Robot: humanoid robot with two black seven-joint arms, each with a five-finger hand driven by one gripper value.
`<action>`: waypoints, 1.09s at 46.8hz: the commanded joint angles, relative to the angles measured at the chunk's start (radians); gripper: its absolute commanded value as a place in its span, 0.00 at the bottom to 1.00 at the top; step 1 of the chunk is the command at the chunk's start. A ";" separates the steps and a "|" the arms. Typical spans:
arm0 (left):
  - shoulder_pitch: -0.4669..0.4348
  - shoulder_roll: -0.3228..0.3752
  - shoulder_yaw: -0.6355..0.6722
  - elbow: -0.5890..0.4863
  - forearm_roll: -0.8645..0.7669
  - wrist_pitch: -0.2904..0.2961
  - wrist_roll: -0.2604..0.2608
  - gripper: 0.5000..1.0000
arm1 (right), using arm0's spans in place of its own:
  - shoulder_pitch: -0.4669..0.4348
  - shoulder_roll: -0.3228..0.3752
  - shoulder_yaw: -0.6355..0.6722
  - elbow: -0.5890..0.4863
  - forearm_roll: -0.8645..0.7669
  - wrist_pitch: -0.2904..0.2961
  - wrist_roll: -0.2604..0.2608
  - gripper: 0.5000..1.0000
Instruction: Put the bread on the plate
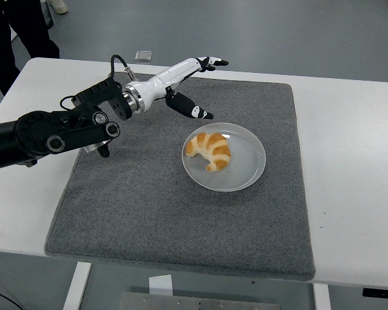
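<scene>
The croissant (210, 150) sits on the white plate (248, 169) right of frame center, in the plate's left half. Its long axis runs diagonally from upper left to lower right, with the curved back facing up-right. The left hand (191, 84) hangs above the grey mat (149, 213) in the upper middle, fingers spread apart and holding nothing, thumb pointing down-right toward the plate.

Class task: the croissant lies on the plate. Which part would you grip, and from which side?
Grip the croissant across its thick middle, coming from above. It lies flat on the plate with thin, curved tips, and the raised rim probably blocks a side approach.
</scene>
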 commanded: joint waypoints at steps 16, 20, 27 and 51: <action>-0.018 0.094 -0.197 0.085 -0.270 -0.253 0.001 0.98 | 0.000 0.000 0.000 0.000 -0.002 0.000 -0.001 0.90; -0.016 0.100 -0.246 0.141 -0.311 -0.296 0.003 0.98 | 0.000 0.000 0.000 0.000 0.000 0.000 -0.001 0.90; -0.016 0.100 -0.283 0.236 -0.458 -0.391 0.012 0.98 | 0.000 0.000 0.000 0.000 0.000 0.000 -0.001 0.90; 0.019 0.108 -0.278 0.385 -0.805 -0.516 0.021 0.98 | 0.000 0.000 0.000 0.000 0.000 0.000 -0.001 0.90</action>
